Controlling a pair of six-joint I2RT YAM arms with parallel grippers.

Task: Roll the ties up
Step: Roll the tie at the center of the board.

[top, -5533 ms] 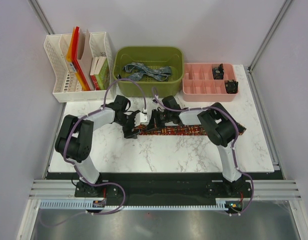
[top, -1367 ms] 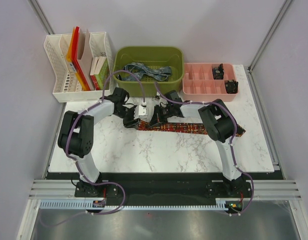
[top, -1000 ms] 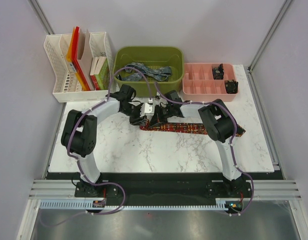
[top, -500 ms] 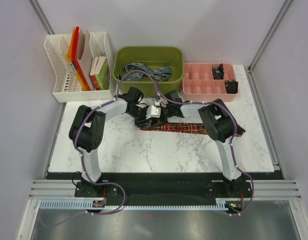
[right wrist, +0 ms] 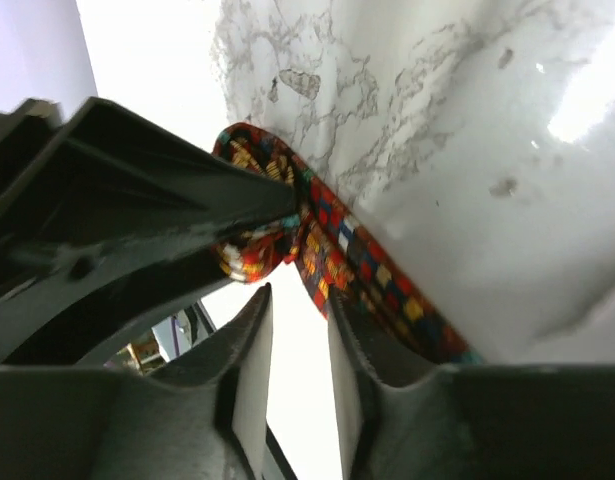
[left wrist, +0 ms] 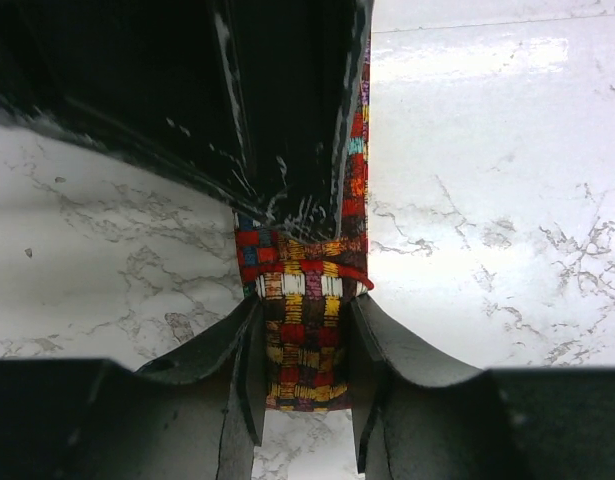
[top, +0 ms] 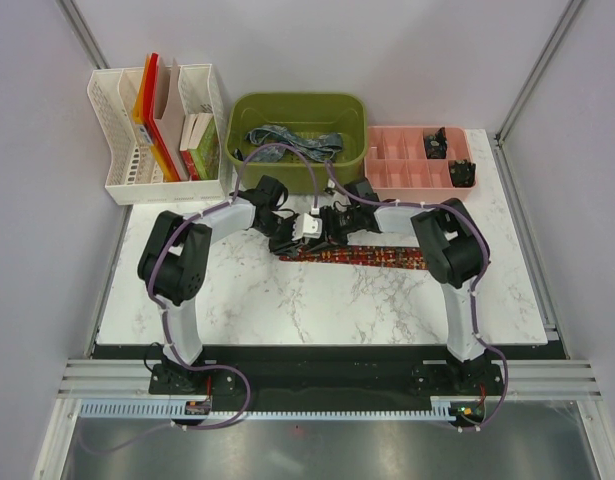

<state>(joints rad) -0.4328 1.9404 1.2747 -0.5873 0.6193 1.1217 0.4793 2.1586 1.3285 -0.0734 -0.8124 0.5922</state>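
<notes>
The red, orange and dark patterned tie (top: pixel 387 258) lies flat across the marble table, running right from the grippers. My left gripper (top: pixel 295 238) is partly open around its left end, which is folded over; in the left wrist view the fabric (left wrist: pixel 302 330) fills the gap at the gripper (left wrist: pixel 305 370). My right gripper (top: pixel 325 228) sits just behind and right of it. In the right wrist view the gripper (right wrist: pixel 299 320) is a little open with nothing between the jaws, and the curled tie end (right wrist: pixel 367 270) lies just beyond the tips. The blue-grey tie (top: pixel 287 140) lies in the green bin.
The green bin (top: pixel 297 103) stands at the back centre, close behind both grippers. A pink compartment tray (top: pixel 387 178) holding small dark items is at the back right. A white file organiser (top: pixel 117 185) with folders is at the back left. The two grippers nearly touch.
My left gripper has moved right, toward the right gripper, carrying the tie's left end over itself. The visible tie has become shorter on the right. The right gripper shifted slightly right.
</notes>
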